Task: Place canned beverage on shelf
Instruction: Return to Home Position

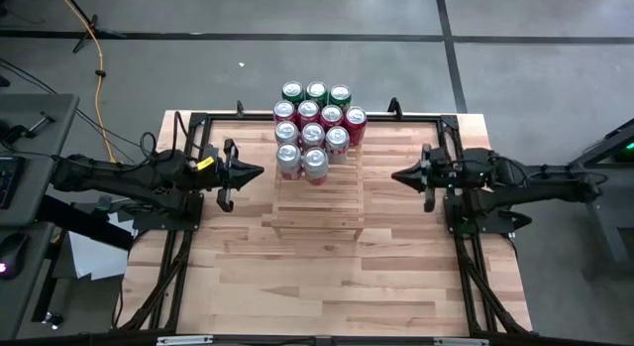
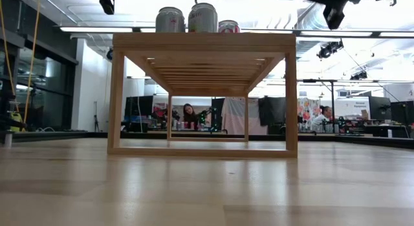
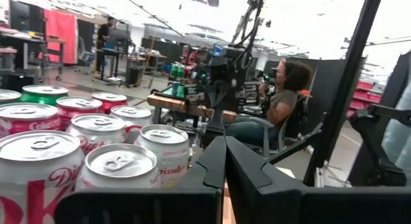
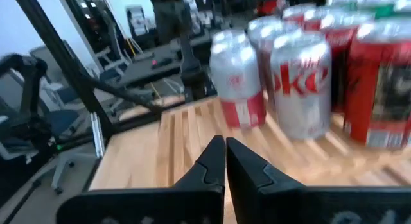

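Observation:
The shelf (image 1: 317,207), a light wooden slatted rack on short legs, stands on the table's middle. Several beverage cans (image 1: 315,128), silver, red and green, stand upright in a tight cluster on its far part. In the low view their tops (image 2: 202,17) show above the shelf's top board (image 2: 204,41). My left gripper (image 1: 260,172) hovers shut just left of the cluster, pointing level at it, with the nearest silver cans (image 3: 122,166) beside its fingers. My right gripper (image 1: 396,174) hovers shut to the right of the shelf, pointing at the cans (image 4: 302,76), holding nothing.
The shelf's near half (image 1: 317,219) is bare slats. The wooden tabletop (image 1: 297,287) lies open in front of it. Black frame rails (image 1: 188,118) run along the table's far edge and sides. A person (image 3: 282,95) sits in the room beyond the table.

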Controlling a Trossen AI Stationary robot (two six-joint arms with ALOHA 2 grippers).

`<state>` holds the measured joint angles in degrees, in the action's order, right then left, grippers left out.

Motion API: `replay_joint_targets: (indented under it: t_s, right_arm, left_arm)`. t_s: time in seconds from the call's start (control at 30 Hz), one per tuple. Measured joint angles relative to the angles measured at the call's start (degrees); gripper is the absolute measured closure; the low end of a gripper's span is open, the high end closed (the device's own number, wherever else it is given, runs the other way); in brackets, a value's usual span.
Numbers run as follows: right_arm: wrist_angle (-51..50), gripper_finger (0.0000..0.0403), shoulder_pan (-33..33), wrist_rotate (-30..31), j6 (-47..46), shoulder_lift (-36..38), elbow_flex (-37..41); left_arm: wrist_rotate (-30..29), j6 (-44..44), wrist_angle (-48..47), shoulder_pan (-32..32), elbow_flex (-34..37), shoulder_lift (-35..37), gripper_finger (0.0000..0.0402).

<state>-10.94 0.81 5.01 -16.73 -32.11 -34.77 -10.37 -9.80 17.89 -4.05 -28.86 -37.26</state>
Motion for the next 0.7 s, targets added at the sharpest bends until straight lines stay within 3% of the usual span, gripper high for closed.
replay_joint_targets:
  t_s: [0.7]
  right_arm:
    - [2.2, 0.0403, -2.4, -4.3, -3.5, -0.9, -1.6]
  left_arm:
    - [-0.3, 0.4, -0.5, 0.0, 0.0, 0.0, 0.0401]
